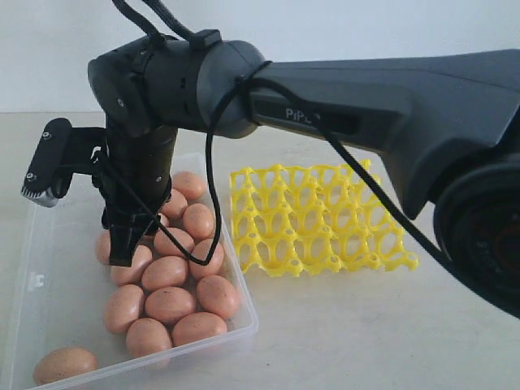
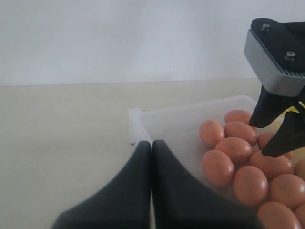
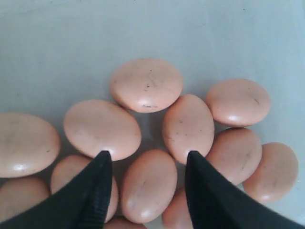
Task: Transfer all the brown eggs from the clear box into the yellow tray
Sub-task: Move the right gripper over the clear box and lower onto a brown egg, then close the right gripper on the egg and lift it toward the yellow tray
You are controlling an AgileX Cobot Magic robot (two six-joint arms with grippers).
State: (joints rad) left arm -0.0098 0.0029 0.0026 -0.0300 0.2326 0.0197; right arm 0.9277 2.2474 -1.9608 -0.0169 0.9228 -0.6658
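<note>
Room: a plain pale wall [image 1: 341, 32] stands behind the scene, at 12 o'clock in the exterior view.
Table: the table [image 1: 366, 325] is a smooth, light beige surface that carries both containers.
Right arm: a dark arm [image 1: 390, 97] reaches in from 3 o'clock, crosses the middle and bends down over the box. A thin black cable [image 1: 209, 179] hangs from it in a loop.
Clear box: the clear box [image 1: 49, 268] sits flat on the table at 8 o'clock of the exterior view. It is transparent, with a raised rim and rounded corners.
Yellow tray: the yellow tray [image 1: 317, 219] lies flat on the table at 3 o'clock of the box, just beside its long wall. It is an open lattice of round cups.
Brown eggs: the brown eggs [image 1: 171, 305], a dozen or more, lie in the clear box. They are packed touching along the side nearest the tray.
Lone egg: one egg [image 1: 63, 364] lies apart from the cluster in the box corner at 7 o'clock.
Right end effector: the right end effector [image 3: 147, 160] points down into the cluster with its jaws part shut. The fingers [image 3: 102, 191] stand either side of one egg [image 3: 147, 188], with a slight gap showing on each side.
Left end effector: the left end effector [image 2: 151, 148] is clenched on nothing, its two fingers pressed together. It sits near the outside of a corner of the box.
</note>
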